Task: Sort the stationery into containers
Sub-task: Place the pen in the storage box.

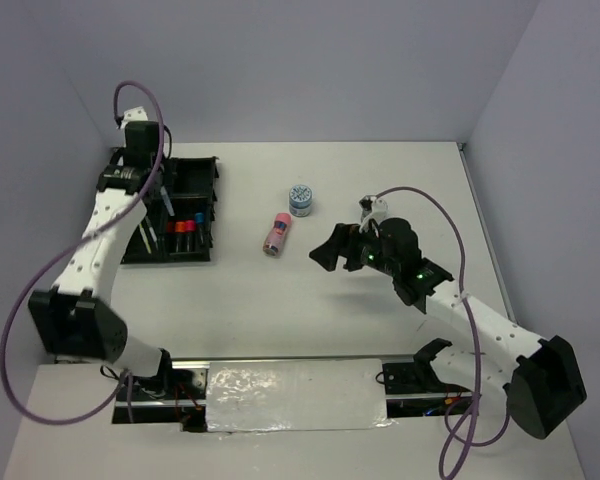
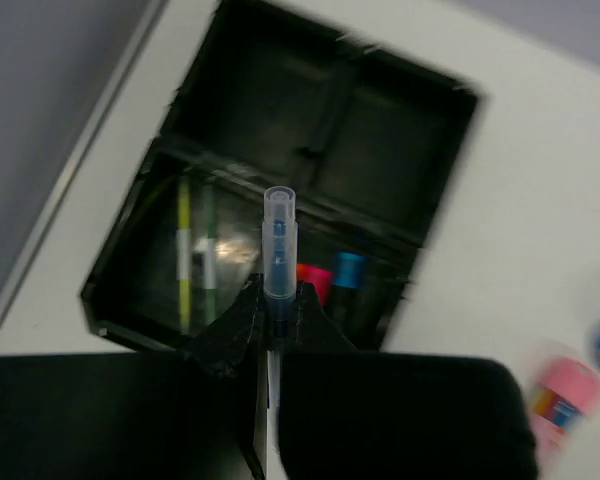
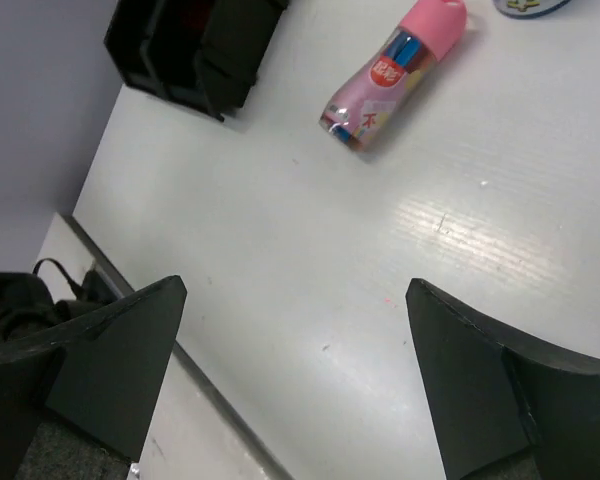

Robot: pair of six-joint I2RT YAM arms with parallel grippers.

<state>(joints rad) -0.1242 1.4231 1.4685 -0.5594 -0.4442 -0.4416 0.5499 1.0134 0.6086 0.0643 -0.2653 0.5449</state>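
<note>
My left gripper (image 2: 277, 292) is shut on a grey-blue pen (image 2: 278, 245) and holds it above the black organiser tray (image 2: 400, 130). In the top view the left gripper (image 1: 161, 197) hangs over the tray (image 1: 202, 165). The tray holds two thin yellow-green pens (image 2: 184, 250) in its left compartment and markers with red (image 2: 315, 281) and blue (image 2: 349, 272) caps beside them. A pink tube (image 1: 276, 234) and a round blue-white tub (image 1: 300, 199) lie on the table. My right gripper (image 1: 329, 250) is open and empty, right of the pink tube (image 3: 392, 70).
The white table is walled at the back and both sides. A foil-covered strip (image 1: 295, 395) lies along the near edge between the arm bases. A purple cable (image 1: 430, 205) loops over the right arm.
</note>
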